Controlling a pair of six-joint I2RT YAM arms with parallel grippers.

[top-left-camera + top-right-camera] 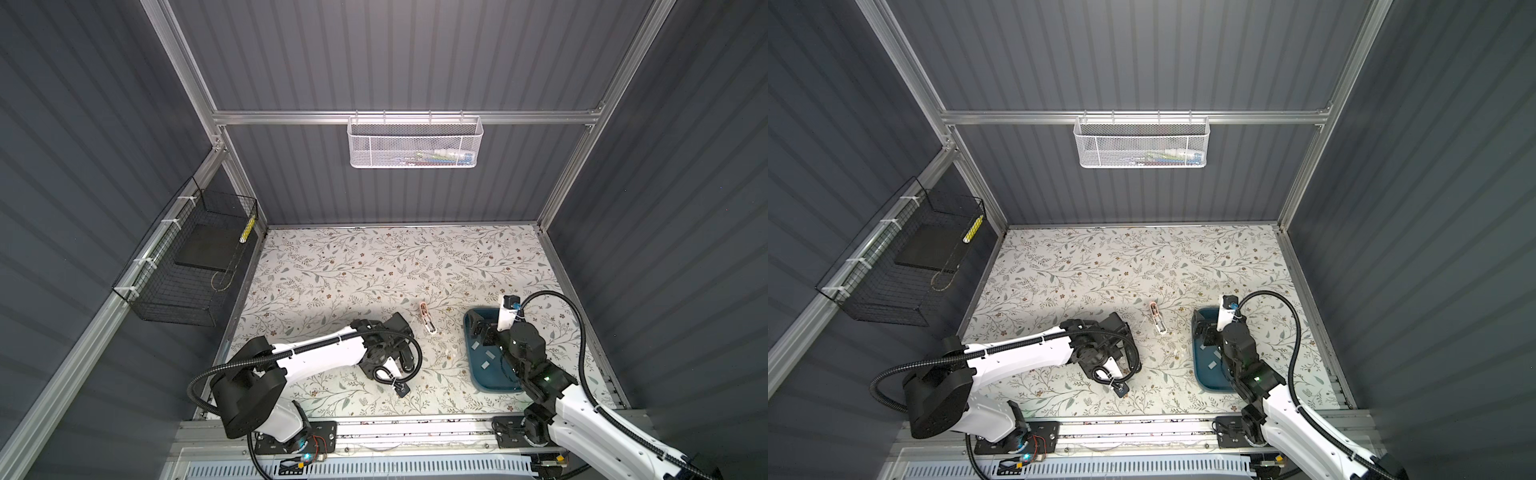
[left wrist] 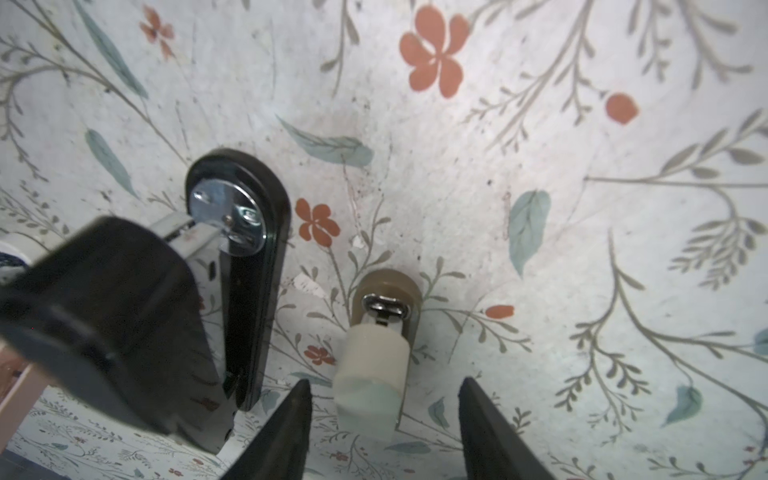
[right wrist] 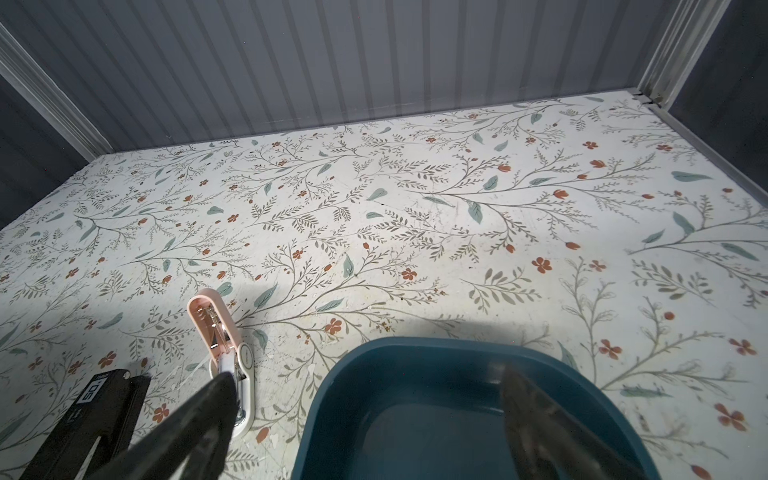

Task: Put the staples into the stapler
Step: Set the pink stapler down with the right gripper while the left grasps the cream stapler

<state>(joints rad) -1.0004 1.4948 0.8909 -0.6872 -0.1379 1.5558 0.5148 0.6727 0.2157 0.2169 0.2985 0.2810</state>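
Note:
Three grey strips of staples (image 1: 490, 354) (image 1: 1211, 365) lie in a dark teal tray (image 1: 471, 318) (image 3: 415, 349). My right gripper (image 1: 482, 330) (image 3: 365, 374) hangs open over the tray's far end with nothing between its fingers. A pink and white stapler (image 1: 428, 318) (image 3: 220, 336) lies opened out on the table, left of the tray. A black stapler (image 2: 245, 270) (image 1: 397, 324) stands open beside it. My left gripper (image 2: 386, 382) (image 1: 406, 358) is open. Its tips flank the near end of a small beige stapler (image 2: 374, 374) without touching it.
The table (image 1: 374, 266) has a floral cover. A white mesh basket (image 1: 415, 143) hangs on the back wall and a black wire basket (image 1: 187, 266) on the left wall. Aluminium rails edge the table.

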